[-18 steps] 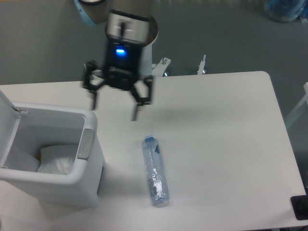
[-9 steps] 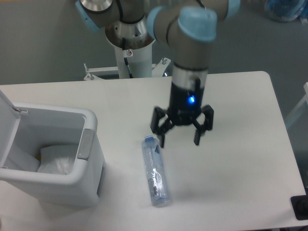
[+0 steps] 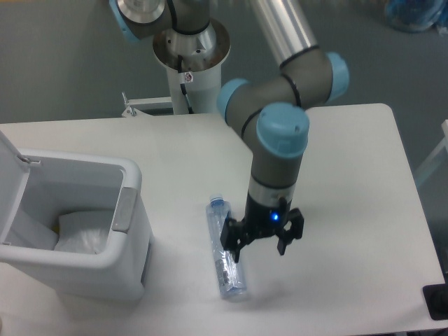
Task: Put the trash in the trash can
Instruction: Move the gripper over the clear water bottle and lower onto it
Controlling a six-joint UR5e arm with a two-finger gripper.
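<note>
My pincer (image 3: 261, 241) hangs well above the white worktop (image 3: 350, 175), its two fingers spread and holding nothing. One finger is high above the bottle (image 3: 225, 249), the other well clear on the far side from it. The clear bluish bottle lies flat on the worktop, blue cap pointing away from the near edge, a little way from the trash can (image 3: 77, 231). The white bin stands lid-up, with the white pouch (image 3: 84, 231) already resting inside. I judge I am lining up to grasp the bottle. Next I need to centre my fingers astride it, then close.
</note>
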